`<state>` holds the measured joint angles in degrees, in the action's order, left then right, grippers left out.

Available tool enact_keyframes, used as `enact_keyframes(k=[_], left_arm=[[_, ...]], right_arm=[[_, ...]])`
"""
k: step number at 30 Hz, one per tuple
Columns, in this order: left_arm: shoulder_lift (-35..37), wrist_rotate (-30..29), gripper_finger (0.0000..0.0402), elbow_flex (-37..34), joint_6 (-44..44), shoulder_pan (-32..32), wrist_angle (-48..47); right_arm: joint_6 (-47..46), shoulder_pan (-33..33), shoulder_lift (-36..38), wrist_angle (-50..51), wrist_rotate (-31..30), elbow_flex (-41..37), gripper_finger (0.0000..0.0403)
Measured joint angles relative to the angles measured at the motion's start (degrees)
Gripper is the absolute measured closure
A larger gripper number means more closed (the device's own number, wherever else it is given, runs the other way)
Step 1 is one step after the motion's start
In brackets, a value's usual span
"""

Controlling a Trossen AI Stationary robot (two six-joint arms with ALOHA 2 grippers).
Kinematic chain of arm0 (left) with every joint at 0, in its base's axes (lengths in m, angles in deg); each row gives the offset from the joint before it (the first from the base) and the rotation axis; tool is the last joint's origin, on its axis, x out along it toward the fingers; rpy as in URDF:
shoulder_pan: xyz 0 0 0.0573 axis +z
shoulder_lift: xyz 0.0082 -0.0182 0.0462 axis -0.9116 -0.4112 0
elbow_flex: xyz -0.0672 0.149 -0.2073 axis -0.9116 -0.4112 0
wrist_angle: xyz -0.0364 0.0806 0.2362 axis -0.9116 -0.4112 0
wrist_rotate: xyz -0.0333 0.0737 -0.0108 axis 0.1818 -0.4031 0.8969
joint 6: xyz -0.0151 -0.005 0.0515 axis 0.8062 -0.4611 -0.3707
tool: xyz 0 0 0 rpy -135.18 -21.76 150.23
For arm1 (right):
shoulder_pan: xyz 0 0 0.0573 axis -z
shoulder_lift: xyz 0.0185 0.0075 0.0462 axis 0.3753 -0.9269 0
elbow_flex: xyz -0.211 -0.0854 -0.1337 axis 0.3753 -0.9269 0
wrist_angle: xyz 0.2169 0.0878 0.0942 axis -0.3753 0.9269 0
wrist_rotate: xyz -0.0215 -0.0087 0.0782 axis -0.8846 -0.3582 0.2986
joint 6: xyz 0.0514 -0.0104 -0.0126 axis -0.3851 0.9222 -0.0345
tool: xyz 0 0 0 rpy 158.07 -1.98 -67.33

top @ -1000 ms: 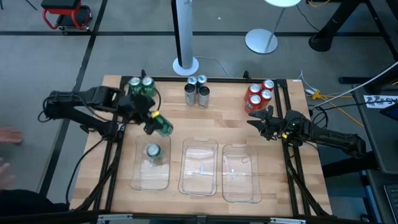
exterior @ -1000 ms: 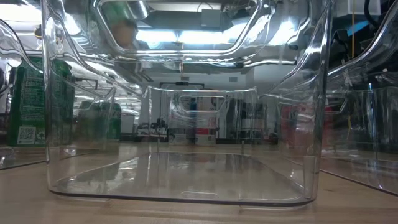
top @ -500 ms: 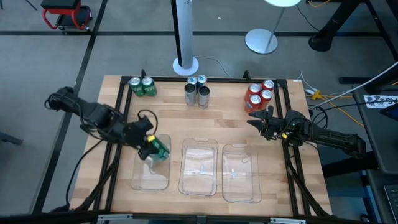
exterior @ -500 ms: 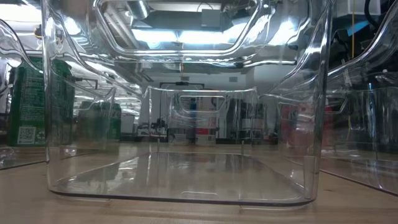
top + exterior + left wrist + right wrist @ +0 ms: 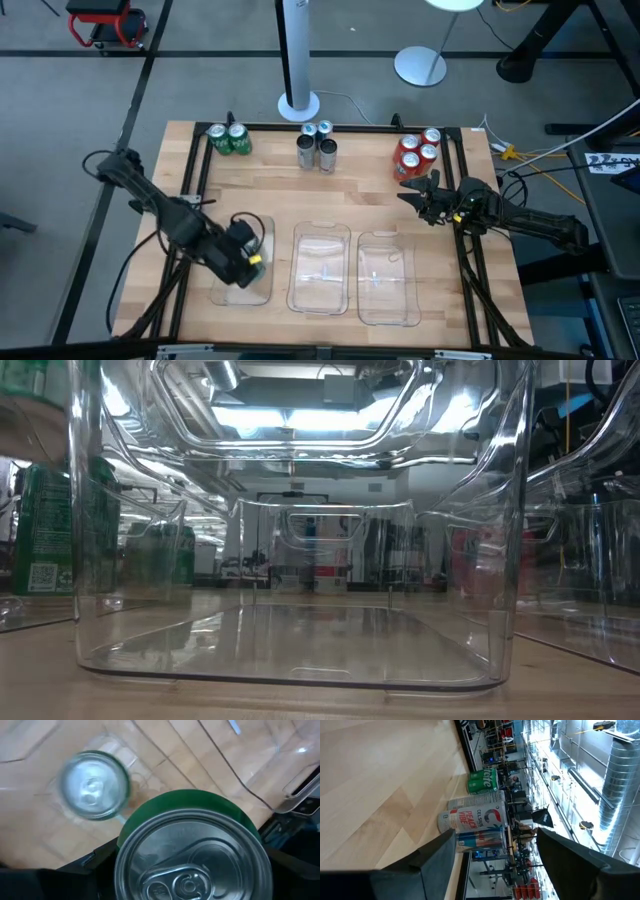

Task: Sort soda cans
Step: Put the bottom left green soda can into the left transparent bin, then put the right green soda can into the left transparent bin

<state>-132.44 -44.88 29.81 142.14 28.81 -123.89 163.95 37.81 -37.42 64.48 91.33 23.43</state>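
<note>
My left gripper (image 5: 246,262) hangs over the left clear tray (image 5: 228,292), shut on a green soda can (image 5: 192,855) whose silver top faces the wrist camera. A second green can (image 5: 94,785) stands upright on the tray's floor just beside it, and shows in the low view as a green can (image 5: 45,525). Two more green cans (image 5: 228,138) stand at the far left, a cluster of silver cans (image 5: 317,148) at the far middle and red cans (image 5: 418,152) at the far right. My right gripper (image 5: 415,190) waits open near the red cans. My left gripper pinches the green can's side wall (image 5: 126,827) just below its top rim, one finger (image 5: 97,867) on each side. The fingers come from above, pointing steeply down. The can stays upright, top up, lifted clear above the tray's floor.
The middle tray (image 5: 320,268) and the right tray (image 5: 388,278) lie side by side near the table's front edge. A white pole base (image 5: 298,104) stands beyond the far edge. Black rails (image 5: 190,200) run along both sides of the table.
My left gripper has carried the green can from beside the far-left cans toward the table's near edge and down over the left tray. It has tipped to point more steeply down. The can, tilted before, now stands upright under the gripper.
</note>
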Motion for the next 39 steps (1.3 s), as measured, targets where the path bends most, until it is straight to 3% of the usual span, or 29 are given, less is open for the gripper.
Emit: enact_keyframes(k=[10, 18, 27, 39], left_arm=[[-10.29, 0.78, 0.0103, -0.02, -1.10, -2.09, -0.16], [-14.29, 1.02, 0.0103, -0.02, -4.73, -2.09, 3.58], [-14.64, 0.87, 0.0048, 0.07, -5.00, -2.09, 3.34], [-10.53, 2.64, 0.0040, 0.02, -7.23, -0.98, 2.91]], right_arm=[[-0.49, -0.01, 0.00, 0.02, 0.00, 0.02, 0.0125], [-1.62, -0.01, 0.01, 0.03, 0.00, 0.02, 0.0125], [-1.75, -0.02, 0.01, 0.07, 0.28, 0.02, 0.0125], [-1.75, -0.01, 0.01, 0.07, 0.57, 0.02, 0.0125]])
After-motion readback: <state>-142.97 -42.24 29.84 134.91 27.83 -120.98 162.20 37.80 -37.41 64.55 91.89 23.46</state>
